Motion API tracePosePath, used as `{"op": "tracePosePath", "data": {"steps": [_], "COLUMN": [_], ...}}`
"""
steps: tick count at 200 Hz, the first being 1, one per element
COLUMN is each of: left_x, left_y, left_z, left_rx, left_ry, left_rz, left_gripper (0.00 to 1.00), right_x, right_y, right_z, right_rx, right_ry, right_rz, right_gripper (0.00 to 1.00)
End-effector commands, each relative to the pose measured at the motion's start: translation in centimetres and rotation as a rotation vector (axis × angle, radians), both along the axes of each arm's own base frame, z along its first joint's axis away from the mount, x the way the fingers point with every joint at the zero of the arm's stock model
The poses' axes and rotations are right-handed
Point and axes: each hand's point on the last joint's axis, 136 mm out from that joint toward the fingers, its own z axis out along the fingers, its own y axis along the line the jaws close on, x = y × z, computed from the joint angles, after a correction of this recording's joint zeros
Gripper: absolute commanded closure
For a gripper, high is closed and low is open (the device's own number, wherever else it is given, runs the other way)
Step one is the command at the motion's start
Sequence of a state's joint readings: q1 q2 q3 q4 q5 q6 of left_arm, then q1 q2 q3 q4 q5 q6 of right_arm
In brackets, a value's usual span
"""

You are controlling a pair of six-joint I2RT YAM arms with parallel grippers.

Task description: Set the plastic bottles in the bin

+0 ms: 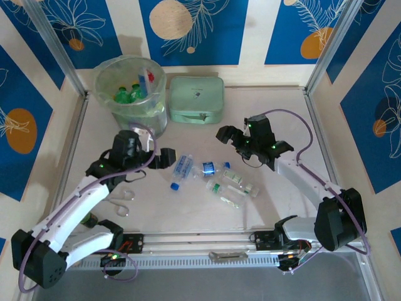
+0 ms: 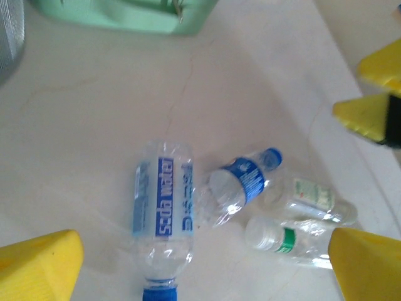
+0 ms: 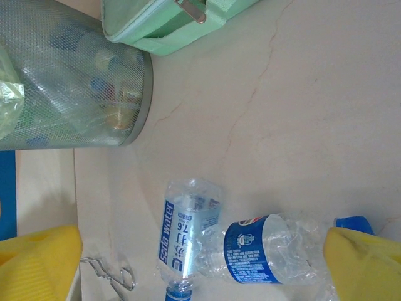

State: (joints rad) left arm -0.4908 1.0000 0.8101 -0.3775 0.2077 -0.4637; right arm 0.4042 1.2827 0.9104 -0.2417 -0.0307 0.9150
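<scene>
Our left gripper (image 1: 167,158) and right gripper (image 1: 227,134) flank the loose bottles (image 1: 183,168) near the bin (image 1: 141,116), jaws wide and empty to straddle one.

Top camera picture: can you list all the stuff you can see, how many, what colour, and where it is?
bin: one, pale green, far left of the table.
bottles in the bin: several, mostly green, too hidden to count.
case: one, mint green, flat, right of the bin.
blue-label bottles: two, clear, lying mid-table.
pale-label bottles: two, clear, lying just right of those.
wire clip: one, silvery, near left.
left end effector: one, black, open, left of the loose bottles.
right end effector: one, black, open, behind the loose bottles.
</scene>
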Motion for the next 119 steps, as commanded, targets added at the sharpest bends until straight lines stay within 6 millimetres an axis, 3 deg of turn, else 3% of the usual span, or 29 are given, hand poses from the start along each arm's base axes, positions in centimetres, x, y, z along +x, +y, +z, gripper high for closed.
{"op": "tracePosePath", "data": {"steps": [1, 77, 119], "left_x": [1.1, 2.0, 2.1], "left_y": [0.0, -4.3, -5.5], "left_z": [-1.1, -7.9, -11.3], "left_rx": [0.019, 0.182, 0.253], "left_ry": [-0.037, 0.004, 0.062], "left_rz": [0.066, -0.037, -0.048], "left_gripper": [0.00, 0.06, 0.10], "right_x": [-0.1, -1.9, -3.4], "right_y": [0.2, -1.4, -2.4], "right_z": [1.1, -0.2, -1.4], "right_rx": [-0.011, -0.079, -0.121], "right_ry": [-0.008, 0.057, 0.101], "right_rz": [0.022, 0.008, 0.014], "right_gripper": [0.01, 0.01, 0.01]}}
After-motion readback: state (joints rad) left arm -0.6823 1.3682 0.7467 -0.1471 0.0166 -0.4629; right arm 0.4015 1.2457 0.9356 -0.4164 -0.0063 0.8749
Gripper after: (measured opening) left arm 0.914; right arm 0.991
